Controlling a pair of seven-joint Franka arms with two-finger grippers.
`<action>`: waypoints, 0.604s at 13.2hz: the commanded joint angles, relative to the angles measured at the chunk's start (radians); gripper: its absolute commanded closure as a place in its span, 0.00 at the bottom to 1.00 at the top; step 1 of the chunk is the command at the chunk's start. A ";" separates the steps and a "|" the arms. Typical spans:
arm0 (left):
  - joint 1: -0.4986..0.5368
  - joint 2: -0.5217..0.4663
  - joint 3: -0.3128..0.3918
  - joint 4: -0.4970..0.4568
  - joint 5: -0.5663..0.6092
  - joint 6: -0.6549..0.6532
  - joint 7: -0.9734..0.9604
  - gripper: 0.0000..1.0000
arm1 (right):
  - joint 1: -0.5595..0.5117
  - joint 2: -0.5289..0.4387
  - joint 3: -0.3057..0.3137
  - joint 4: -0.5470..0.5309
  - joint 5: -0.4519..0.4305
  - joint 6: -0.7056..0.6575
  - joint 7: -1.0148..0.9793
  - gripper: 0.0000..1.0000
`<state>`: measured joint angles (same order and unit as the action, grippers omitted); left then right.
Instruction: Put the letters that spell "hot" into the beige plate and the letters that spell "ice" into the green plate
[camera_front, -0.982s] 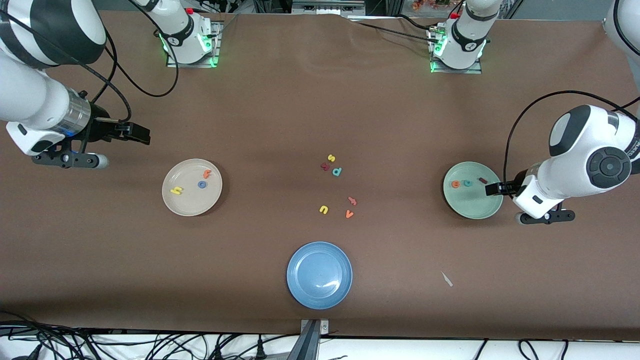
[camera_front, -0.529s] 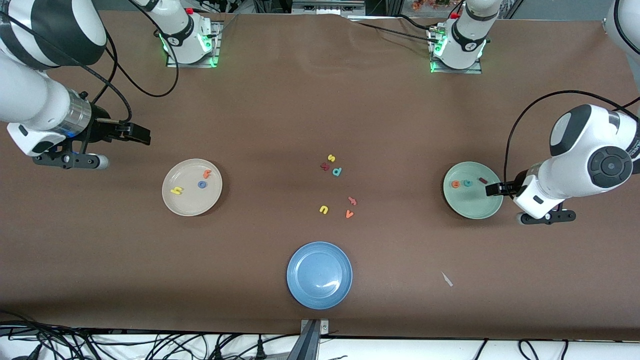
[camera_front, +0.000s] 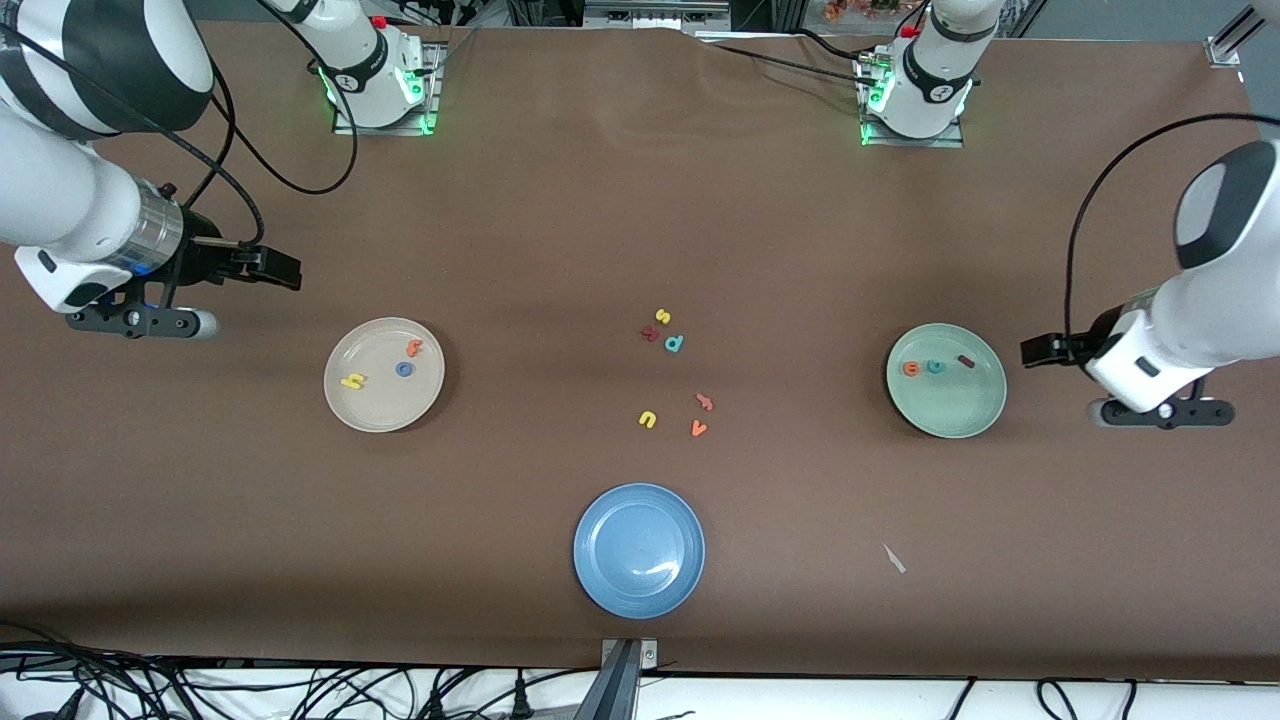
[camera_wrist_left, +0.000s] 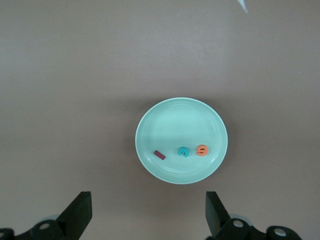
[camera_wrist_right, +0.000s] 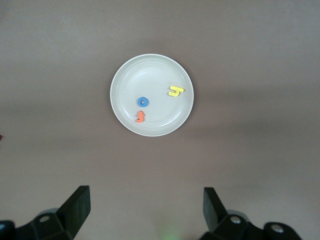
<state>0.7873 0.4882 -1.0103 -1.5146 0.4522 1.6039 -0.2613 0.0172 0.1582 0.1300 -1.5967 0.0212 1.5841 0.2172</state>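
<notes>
From the front, the beige plate (camera_front: 384, 375) holds the yellow h (camera_front: 353, 381), blue o (camera_front: 404, 369) and orange t (camera_front: 414, 348). The right gripper (camera_front: 278, 268) hangs over bare table near that plate, toward the right arm's end. The green plate (camera_front: 946, 380) holds the orange e (camera_front: 912, 369), teal c (camera_front: 935, 367) and what looks like the dark red i (camera_front: 966, 361). The left gripper (camera_front: 1040, 350) hangs just off its rim.

In the left wrist view, the fingers (camera_wrist_left: 80, 212) stand wide apart, empty, with the green plate ahead.

In the right wrist view, the fingers (camera_wrist_right: 79, 206) also stand apart and empty, with the beige plate ahead.
</notes>
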 joint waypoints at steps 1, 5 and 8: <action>0.015 -0.057 0.001 0.007 -0.037 -0.027 0.053 0.00 | 0.004 0.003 -0.003 0.014 -0.007 -0.009 0.004 0.00; 0.027 -0.063 -0.001 0.008 -0.037 -0.027 0.053 0.00 | 0.004 0.003 -0.003 0.006 -0.007 -0.003 0.004 0.00; 0.032 -0.068 -0.001 0.010 -0.049 -0.027 0.053 0.00 | 0.004 0.003 -0.003 0.006 -0.007 -0.004 0.004 0.00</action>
<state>0.8041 0.4478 -1.0103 -1.5014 0.4449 1.5892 -0.2410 0.0172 0.1614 0.1300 -1.5966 0.0212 1.5841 0.2172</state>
